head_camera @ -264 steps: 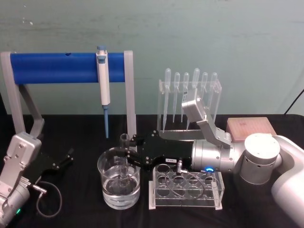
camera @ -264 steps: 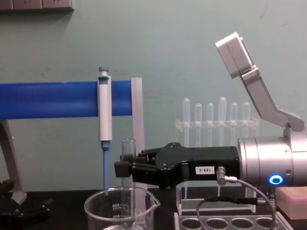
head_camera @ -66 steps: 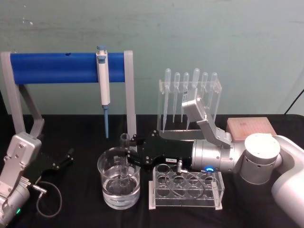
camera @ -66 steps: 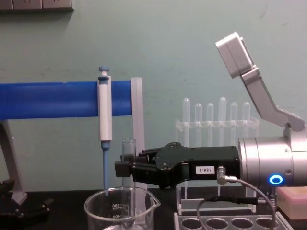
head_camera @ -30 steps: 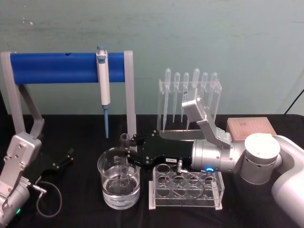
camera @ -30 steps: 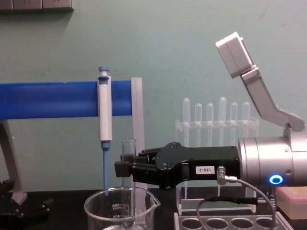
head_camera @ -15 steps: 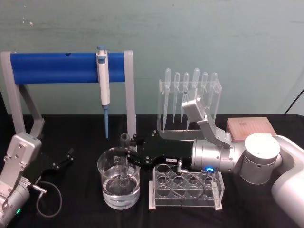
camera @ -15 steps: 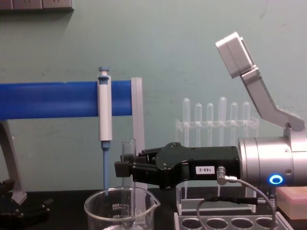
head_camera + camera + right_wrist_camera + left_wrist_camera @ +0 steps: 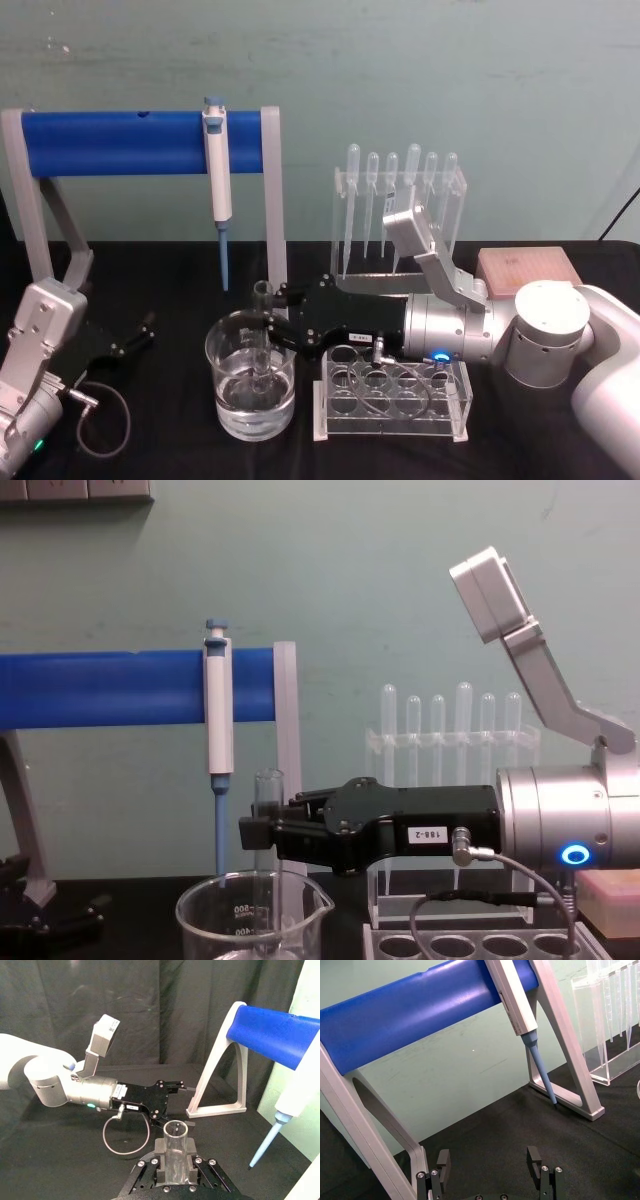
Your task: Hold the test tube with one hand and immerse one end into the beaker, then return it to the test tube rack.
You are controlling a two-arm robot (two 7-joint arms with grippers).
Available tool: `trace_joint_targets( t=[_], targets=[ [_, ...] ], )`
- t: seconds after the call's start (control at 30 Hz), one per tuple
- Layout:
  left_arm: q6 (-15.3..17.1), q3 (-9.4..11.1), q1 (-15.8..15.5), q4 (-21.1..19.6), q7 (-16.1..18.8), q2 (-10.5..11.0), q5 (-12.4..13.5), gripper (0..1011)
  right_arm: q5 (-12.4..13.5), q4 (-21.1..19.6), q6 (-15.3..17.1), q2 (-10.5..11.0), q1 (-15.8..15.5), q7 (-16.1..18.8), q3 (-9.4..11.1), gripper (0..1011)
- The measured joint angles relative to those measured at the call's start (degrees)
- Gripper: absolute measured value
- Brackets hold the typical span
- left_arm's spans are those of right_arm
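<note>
Test tube point(image 9: 267, 794) upright, right gripper point(image 9: 270, 331) closed below its rim so the rounded end dips into beaker point(image 9: 228, 402); left gripper point(image 9: 488, 1162) idle, open, at left edge of worktop point(image 9: 180, 452).

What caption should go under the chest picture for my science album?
Right gripper holds the test tube upright, its bottom end dipped inside the beaker.

The right gripper point(image 9: 258, 835) is black, with a white 168-2 label point(image 9: 428, 833), on a silver cylindrical wrist point(image 9: 540, 815) bearing a glowing blue ring point(image 9: 574, 856) and a grey cable point(image 9: 480, 893). The left gripper point(image 9: 489, 1156) is black too, its silver wrist point(image 9: 45, 330) showing a green light point(image 9: 37, 445).
</note>
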Motion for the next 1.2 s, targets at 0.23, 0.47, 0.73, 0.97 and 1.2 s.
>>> trace_joint_targets(
  t=[0.23,0.47,0.73,0.97,1.2],
  targets=[
    [0.0,0.0,0.0,0.0,0.0,0.0,0.0,1000,-0.04,0.06,0.0,-0.06,0.0,-0.1,0.06,235],
    [0.0,0.0,0.0,0.0,0.0,0.0,0.0,1000,0.42,-0.62,1.04,-0.18,0.07,-0.45,0.81,235],
    [0.0,0.0,-0.01,0.0,0.0,0.0,0.0,1000,1.81,-3.4,2.96,0.52,0.59,-0.75,1.71,235],
    [0.0,0.0,0.0,0.0,0.0,0.0,0.0,1000,2.44,-6.17,4.61,1.56,1.65,-1.22,1.93,235],
    [0.0,0.0,-0.01,0.0,0.0,0.0,0.0,1000,3.37,-8.47,6.27,2.57,2.89,-1.7,2.13,235]
  ],
)
